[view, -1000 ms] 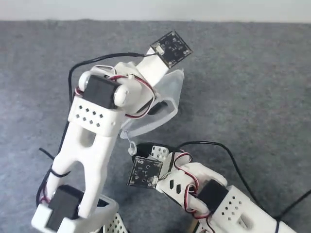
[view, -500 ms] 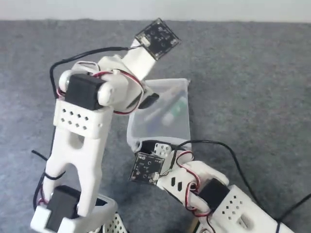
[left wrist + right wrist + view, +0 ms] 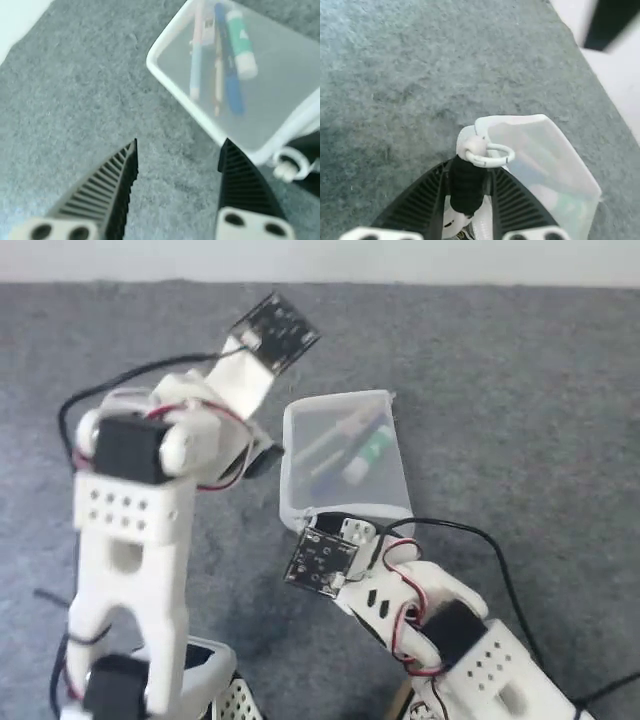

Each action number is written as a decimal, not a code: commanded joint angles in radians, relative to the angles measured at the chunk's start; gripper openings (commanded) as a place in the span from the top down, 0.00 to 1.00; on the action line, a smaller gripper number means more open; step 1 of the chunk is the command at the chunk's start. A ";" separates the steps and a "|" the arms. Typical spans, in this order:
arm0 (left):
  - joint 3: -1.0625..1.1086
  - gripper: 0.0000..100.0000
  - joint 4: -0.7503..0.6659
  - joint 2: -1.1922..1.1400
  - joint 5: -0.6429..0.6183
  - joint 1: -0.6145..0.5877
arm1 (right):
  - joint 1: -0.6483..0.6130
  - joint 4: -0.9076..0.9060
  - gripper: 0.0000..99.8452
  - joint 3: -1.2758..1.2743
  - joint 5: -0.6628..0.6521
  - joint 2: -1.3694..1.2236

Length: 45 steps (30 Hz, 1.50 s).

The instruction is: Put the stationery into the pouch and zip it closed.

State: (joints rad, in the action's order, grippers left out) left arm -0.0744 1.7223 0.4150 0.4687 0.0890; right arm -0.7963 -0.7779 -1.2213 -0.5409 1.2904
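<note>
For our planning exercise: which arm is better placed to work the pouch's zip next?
Right, probably. The right gripper is shut on the zip pull at the pouch corner; the left gripper hangs open beside the pouch.

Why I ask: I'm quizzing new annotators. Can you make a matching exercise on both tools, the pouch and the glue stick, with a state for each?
1 left tool
2 right tool
3 pouch
4 glue stick

a inside the pouch
b open, above the grey mat
c shut on the zip pull
d held up off the grey mat by a corner

Pairs: 1-b, 2-c, 3-d, 4-a.
</note>
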 commanded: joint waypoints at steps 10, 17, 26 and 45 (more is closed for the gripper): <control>0.257 0.75 -0.003 0.304 0.043 -0.009 | 0.125 -0.070 1.00 0.078 -0.012 0.294; 0.455 0.75 -0.118 0.465 -0.009 0.069 | 0.142 -0.120 1.00 0.127 -0.011 0.303; 0.579 0.75 -0.219 0.675 -0.195 0.184 | 0.143 -0.130 1.00 0.137 -0.012 0.303; 0.940 0.75 -0.422 1.115 -0.347 0.316 | 0.145 -0.383 1.00 0.385 -0.012 0.294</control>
State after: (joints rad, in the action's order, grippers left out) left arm 0.8339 1.3648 1.4615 0.1358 0.3989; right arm -0.6628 -1.1569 -0.9191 -0.5409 1.5666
